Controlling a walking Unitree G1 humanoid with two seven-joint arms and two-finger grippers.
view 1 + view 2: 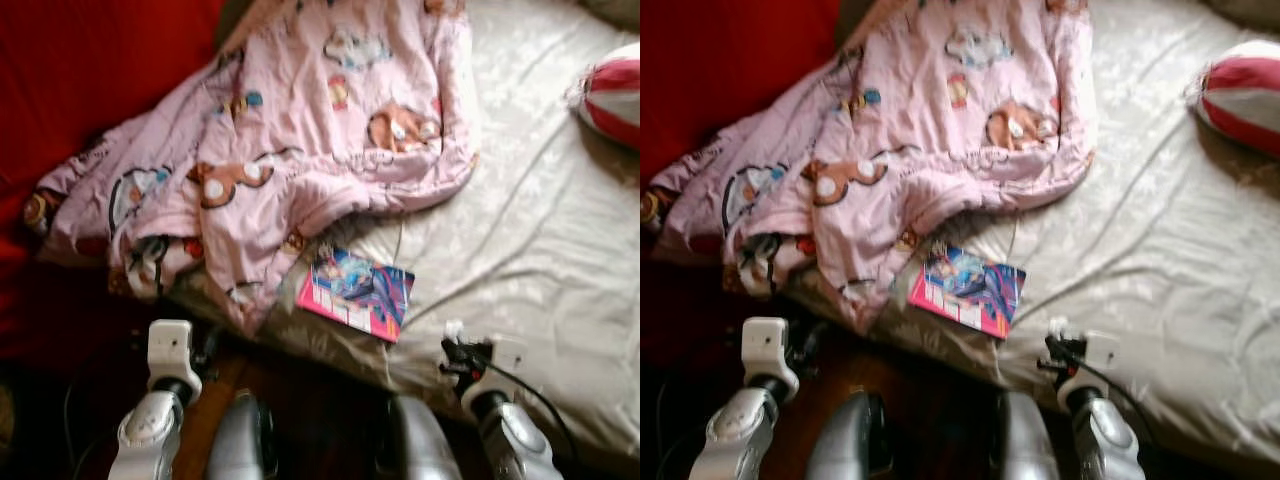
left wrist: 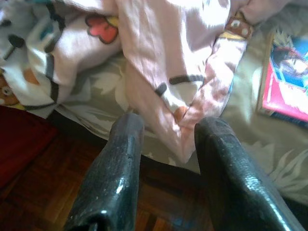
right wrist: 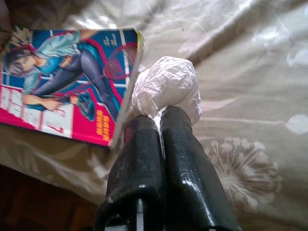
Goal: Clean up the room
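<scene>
In the right wrist view my right gripper (image 3: 160,120) is shut on a crumpled white paper wad (image 3: 166,86), held just over the beige bed sheet (image 3: 250,96). Beside the wad lies a pink and blue comic book (image 3: 67,82), which rests near the bed's front edge (image 1: 355,290). A rumpled pink cartoon blanket (image 1: 290,130) covers the left part of the bed and hangs over its edge. My left gripper (image 2: 166,127) is open, low by the bed's edge, with the blanket's hanging fold (image 2: 183,96) just beyond its fingertips.
A red and white striped cushion (image 1: 615,90) lies at the far right of the bed. A red cloth surface (image 1: 90,70) stands to the left. Dark wooden floor (image 2: 43,192) runs under the bed's edge, by my legs.
</scene>
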